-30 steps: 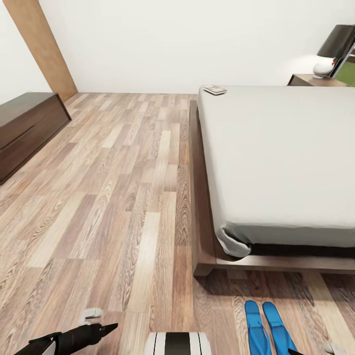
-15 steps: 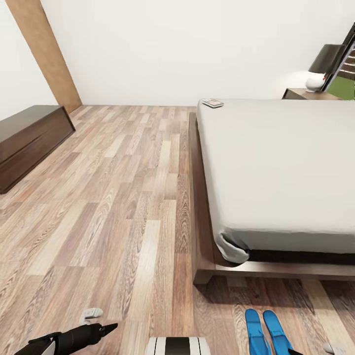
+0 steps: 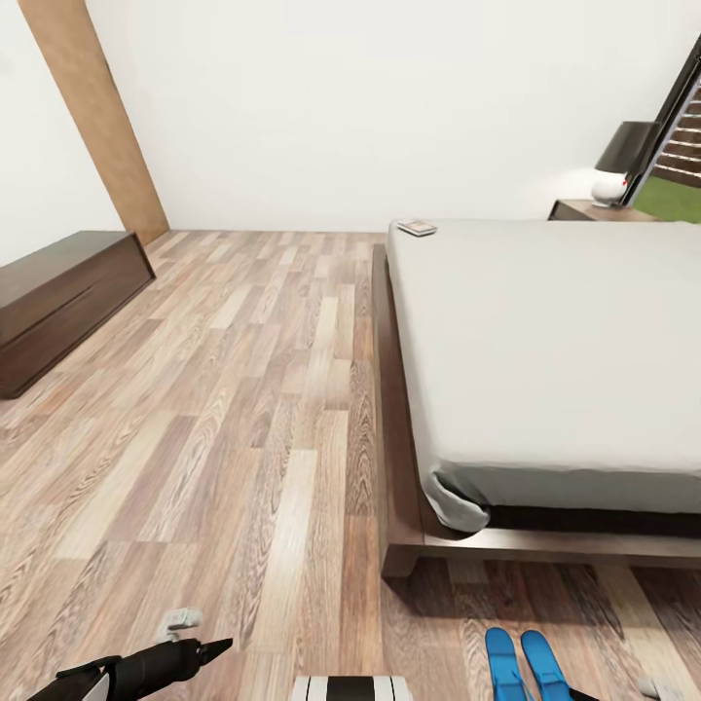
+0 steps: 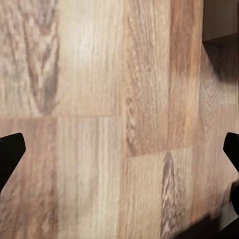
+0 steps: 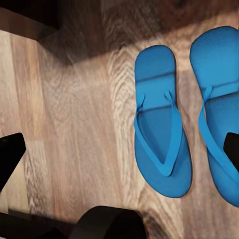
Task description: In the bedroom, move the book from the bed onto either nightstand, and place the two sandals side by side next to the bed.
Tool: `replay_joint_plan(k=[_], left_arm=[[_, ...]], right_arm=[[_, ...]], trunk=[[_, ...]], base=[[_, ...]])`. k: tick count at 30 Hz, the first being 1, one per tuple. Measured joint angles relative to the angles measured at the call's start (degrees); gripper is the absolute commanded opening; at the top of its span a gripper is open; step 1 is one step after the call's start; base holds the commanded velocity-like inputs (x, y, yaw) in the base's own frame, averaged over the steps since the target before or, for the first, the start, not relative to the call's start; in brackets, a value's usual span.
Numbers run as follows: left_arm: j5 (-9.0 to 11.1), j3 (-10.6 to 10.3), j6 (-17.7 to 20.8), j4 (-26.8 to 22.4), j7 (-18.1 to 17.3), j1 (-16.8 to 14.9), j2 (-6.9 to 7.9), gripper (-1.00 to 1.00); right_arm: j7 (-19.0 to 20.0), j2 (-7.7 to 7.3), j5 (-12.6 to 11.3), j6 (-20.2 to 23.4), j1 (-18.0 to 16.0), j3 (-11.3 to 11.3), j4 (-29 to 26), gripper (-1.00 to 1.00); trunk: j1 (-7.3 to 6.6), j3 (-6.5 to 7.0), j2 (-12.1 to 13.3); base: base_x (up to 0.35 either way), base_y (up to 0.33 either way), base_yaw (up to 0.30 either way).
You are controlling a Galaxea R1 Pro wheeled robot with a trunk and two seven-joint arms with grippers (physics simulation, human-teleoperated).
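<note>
At the far left of the head view a long dark bench (image 3: 60,304) sits against the wall; it is easy to mistake for a nightstand, and setting the book there would fail the task. The left gripper (image 3: 200,650) hangs low over the bare wood-plank floor (image 3: 243,409), and in its wrist view the jaws stand wide with nothing between them. Further right, the bed (image 3: 545,360) fills the middle, and the book (image 3: 417,228) lies at the mattress's far corner near the wall, well apart from both arms; reaching it means driving alongside the frame, where the base could clip the bed's near corner post. The two sandals (image 3: 526,667) lie side by side on the floor just off the foot of the bed, close under the right gripper (image 5: 119,149), whose jaws also stand wide and empty; any turn of the base here could nudge them apart. At the far right the nightstand (image 3: 589,209) carries a lamp (image 3: 618,161), which a careless placement might knock.
</note>
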Motion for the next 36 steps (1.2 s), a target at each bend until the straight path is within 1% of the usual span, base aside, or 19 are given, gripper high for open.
replay_joint_plan(k=[29,36], left_arm=[[0.0,-0.1,0.0,0.0,0.0,0.0,-0.12,1.00],[0.0,0.0,0.0,0.0,0.1,0.0,-0.70,1.00]], right_arm=[[0.0,0.18,0.0,0.0,0.0,0.0,0.0,1.00],[0.0,0.18,0.0,0.0,0.0,0.0,0.0,1.00]], trunk=[[-0.75,6.43,0.4],[-0.93,7.98,0.5]], base=[[0.000,0.000,0.000],[0.000,0.000,0.000]])
